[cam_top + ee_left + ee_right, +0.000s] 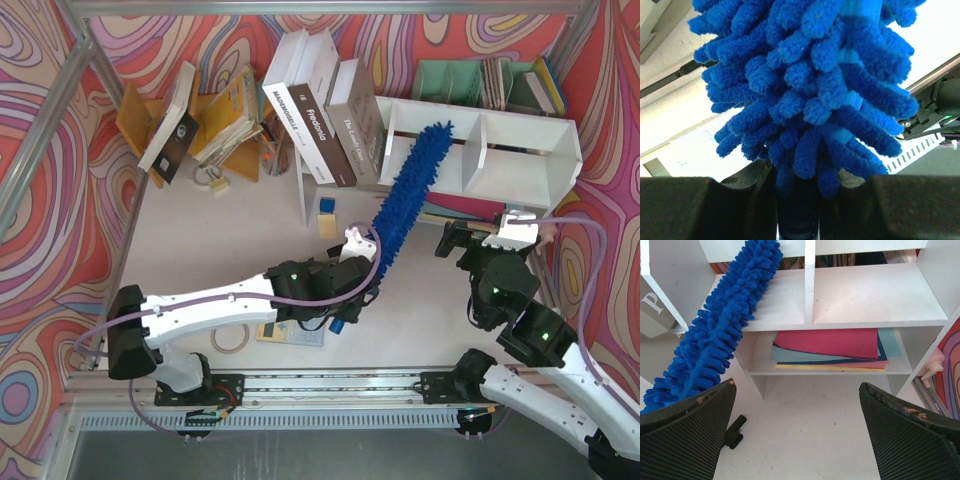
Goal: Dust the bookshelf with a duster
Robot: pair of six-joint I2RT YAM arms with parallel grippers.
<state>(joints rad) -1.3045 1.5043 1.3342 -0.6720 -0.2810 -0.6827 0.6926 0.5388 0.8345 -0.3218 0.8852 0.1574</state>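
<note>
The left fingers [355, 292] are clenched on the handle end of the duster [410, 185]. Its head slants up from them and lies along the board of the bookshelf's [525, 135] left cubby, tip toward the back. The right fingers [463, 243] are spread wide and hold nothing, hanging just in front of the bookshelf's lower tier.

The step in hand looks like wiping that left cubby. I would keep the head flat and lightly pressed on the board. Sweep from the divider [809, 285] out to the side wall, drawing dust to the front edge rather than pushing it back. The hold is at the far end of a long tool, so slow, short strokes should keep the tip from wandering. A wide swing could knock the books [320, 100] leaning on the bookshelf's left side.

The left cubby holds only the duster head, and nothing shows on the right cubby's board. The lower tier holds a flat stack of sheets [830, 342], pink on top with teal and yellow under it. Behind the bookshelf, a green organiser [450, 80] holds upright books.
</note>
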